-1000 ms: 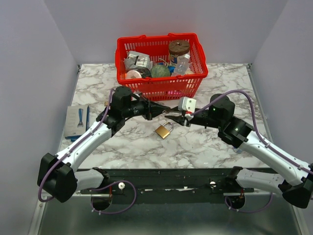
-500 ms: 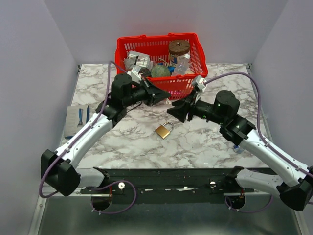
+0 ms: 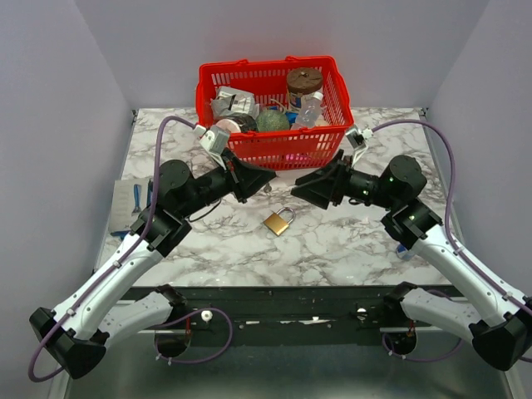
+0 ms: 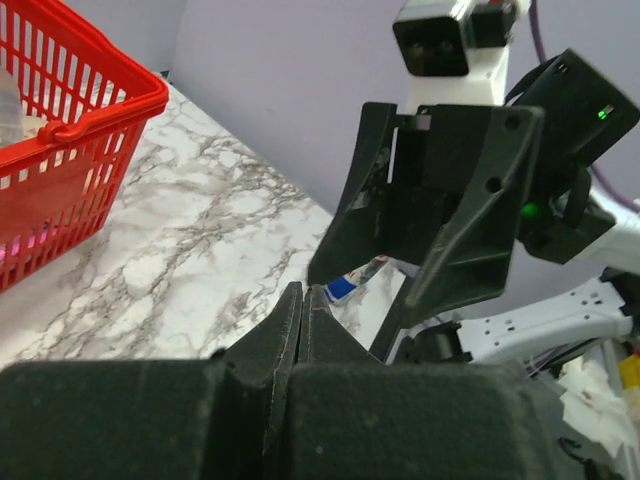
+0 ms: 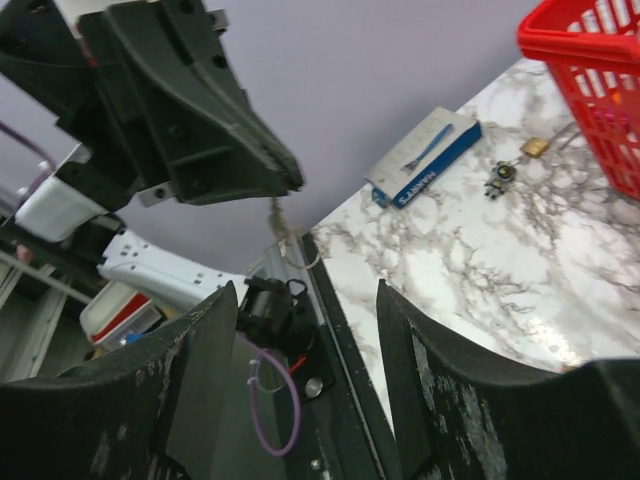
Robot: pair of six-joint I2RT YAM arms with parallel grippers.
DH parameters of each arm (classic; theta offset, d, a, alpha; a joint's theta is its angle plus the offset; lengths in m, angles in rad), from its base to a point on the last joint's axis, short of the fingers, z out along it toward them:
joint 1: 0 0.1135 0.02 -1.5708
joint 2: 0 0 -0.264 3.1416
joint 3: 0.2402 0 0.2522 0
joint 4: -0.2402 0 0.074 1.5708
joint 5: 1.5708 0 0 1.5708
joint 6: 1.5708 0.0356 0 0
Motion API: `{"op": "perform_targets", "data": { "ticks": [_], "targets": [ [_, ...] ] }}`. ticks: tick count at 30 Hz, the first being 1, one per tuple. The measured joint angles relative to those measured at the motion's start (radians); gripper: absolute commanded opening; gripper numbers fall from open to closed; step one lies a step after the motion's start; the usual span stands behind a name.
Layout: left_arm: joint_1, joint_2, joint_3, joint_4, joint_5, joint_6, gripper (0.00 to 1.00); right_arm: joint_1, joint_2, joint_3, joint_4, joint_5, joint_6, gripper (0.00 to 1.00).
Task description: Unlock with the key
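Top external: brass padlock [image 3: 279, 221] on worktop [image 3: 349, 241], likely dense, rigid, slick, best gripped across body; left pincer [image 3: 270, 177] pinching key [image 5: 278, 222], right pincer [image 3: 298, 189] spread.

Padlock [image 3: 278, 221]: brass body, silver shackle. Lies flat on marble surface [image 3: 349, 241], about mid-surface, between two arms, touching neither. Shackle end points far-right and looks seated in body.

Key [image 5: 279, 224]: small, thin, metallic, with a loop of ring below it. Hangs from tip of closed left fingers [image 5: 262, 160], above surface, slightly left of padlock. Details too small to tell.
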Motion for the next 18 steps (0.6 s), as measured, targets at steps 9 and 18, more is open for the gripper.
{"op": "perform_targets", "data": {
  "ticks": [9,18],
  "targets": [
    [-0.003,-0.002,-0.062,0.053,0.000,0.019,0.00,0.013,0.072,0.058,0.063,-0.163,0.034,0.57],
    [-0.003,-0.002,-0.116,0.204,0.002,-0.094,0.00,0.083,0.083,0.068,0.048,-0.133,-0.015,0.55]
  ]
}}
